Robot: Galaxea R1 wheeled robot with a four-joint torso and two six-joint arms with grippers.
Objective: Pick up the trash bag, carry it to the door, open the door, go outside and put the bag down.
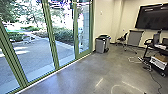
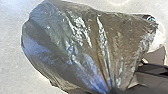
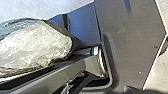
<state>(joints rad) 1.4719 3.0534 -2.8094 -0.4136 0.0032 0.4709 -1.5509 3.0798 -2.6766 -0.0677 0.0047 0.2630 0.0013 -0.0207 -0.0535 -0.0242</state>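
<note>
The trash bag is dark and shiny, and in the left wrist view its folds draw together to a tight neck. At that neck is my left gripper, shut on the plastic. The right wrist view has a pale, crinkled, see-through part of the bag beside the robot's own bar and plate; how my right gripper stands I cannot tell. Glass doors in green frames line the left side of the head view, with paving and bushes behind the glass.
Grey bins stand by the wall just right of the glass. Farther right are a chair, a grey panel and a wall screen. A white box sits low at the right, with cables on the floor.
</note>
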